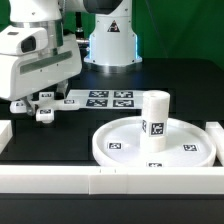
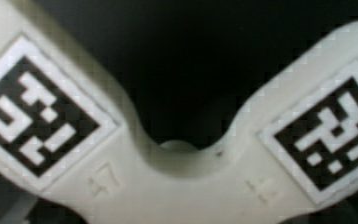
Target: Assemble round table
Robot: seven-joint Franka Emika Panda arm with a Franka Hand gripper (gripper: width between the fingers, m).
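The large rimmed round disc (image 1: 118, 150) lies flat at the exterior view's right. The short thick post (image 1: 154, 113) stands upright on its middle. My gripper (image 1: 32, 108) hangs low over the table at the exterior view's left, apart from the disc. It is closing on the small cross-shaped piece (image 1: 43, 113), whose tagged arms stick out below the hand. In the wrist view the cross-shaped piece (image 2: 176, 185) fills the picture, with two tagged arms spreading away. The piece hides my fingers there.
The marker board (image 1: 108, 99) lies just beyond the gripper, toward the arm's base (image 1: 110, 40). Long white border bars run along the front (image 1: 100, 182) and stand at the exterior view's right (image 1: 215, 135) and left (image 1: 4, 132).
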